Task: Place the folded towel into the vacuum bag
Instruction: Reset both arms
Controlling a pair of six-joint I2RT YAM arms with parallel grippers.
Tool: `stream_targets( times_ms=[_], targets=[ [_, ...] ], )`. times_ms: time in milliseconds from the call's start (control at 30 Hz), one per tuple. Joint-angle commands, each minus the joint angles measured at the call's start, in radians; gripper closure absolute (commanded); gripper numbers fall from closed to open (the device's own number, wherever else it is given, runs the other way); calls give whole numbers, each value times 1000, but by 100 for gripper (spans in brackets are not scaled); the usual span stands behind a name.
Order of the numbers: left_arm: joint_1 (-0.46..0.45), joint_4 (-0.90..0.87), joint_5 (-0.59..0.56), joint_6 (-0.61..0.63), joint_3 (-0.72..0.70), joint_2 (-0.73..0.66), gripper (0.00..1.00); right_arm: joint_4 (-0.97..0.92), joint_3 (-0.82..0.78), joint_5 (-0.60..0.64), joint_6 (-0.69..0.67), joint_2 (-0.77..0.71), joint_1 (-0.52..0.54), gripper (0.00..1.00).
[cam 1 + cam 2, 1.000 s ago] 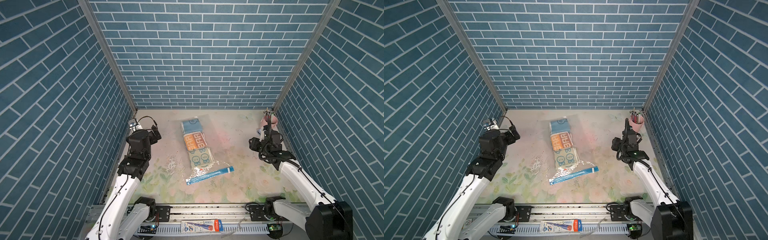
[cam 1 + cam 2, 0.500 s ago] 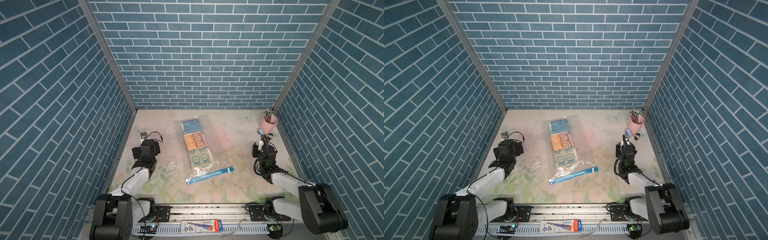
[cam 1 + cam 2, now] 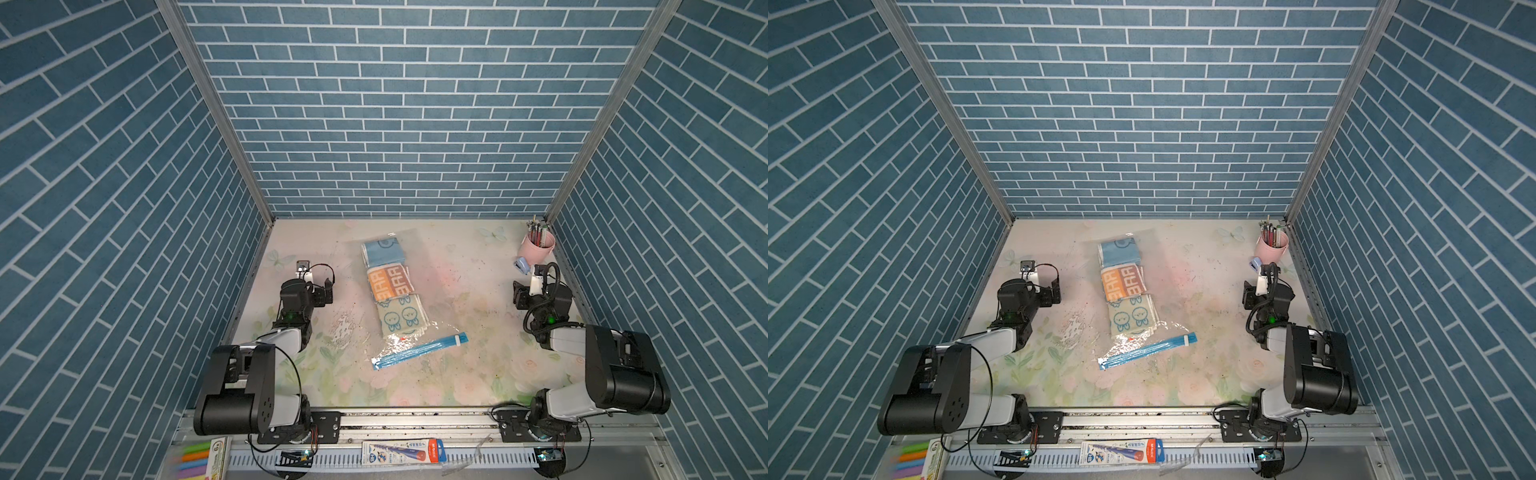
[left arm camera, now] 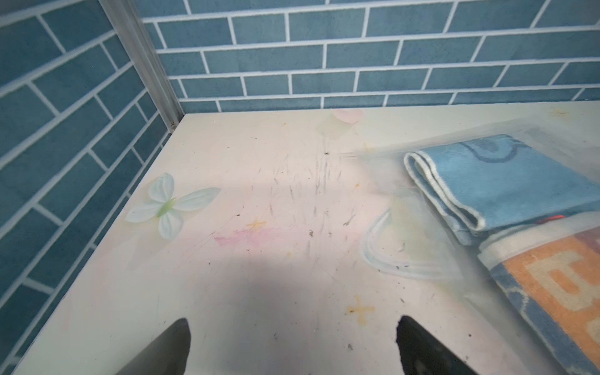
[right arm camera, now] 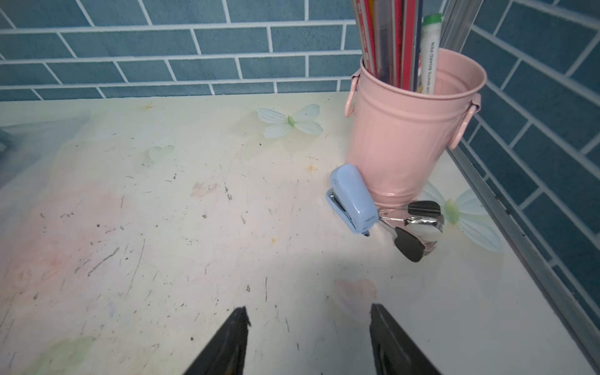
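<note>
The clear vacuum bag lies mid-table in both top views, its blue zip strip at the near end. Three folded towels lie in a row inside it: a blue one, an orange one and a pale bunny-print one. My left gripper is low over bare table left of the bag, open and empty. To the right of the bag my right gripper also stands open and empty, near the table.
A pink bucket of pens stands in the far right corner, with a blue stapler and a staple remover at its foot. Blue brick walls close three sides. A marker pack lies on the front rail.
Both arms have folded down and drawn back toward the front rail, bringing the grippers low at the bag's sides. The bag and towels have not moved.
</note>
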Motion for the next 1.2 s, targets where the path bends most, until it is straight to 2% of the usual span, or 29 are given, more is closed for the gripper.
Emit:
stream_targets(
  times_ms=[0,33,100,633,833,900,1167],
  targets=[
    [12,223,83,39,-56,99,0,0,26,-121,24,16,-12,37],
    [12,253,103,45,-54,124,1,-2,26,-121,24,17,-12,37],
    [12,142,117,54,-8,111,0,-13,34,-117,23,20,-12,36],
    [11,144,107,52,-1,123,1,-20,38,-109,22,21,-9,39],
    [9,145,101,52,-1,122,0,-27,42,-106,21,24,-8,36],
    [8,145,100,53,-1,122,0,-26,41,-106,20,23,-8,3],
    [6,147,97,54,-4,118,0,-43,49,-79,12,22,6,2]
  ],
)
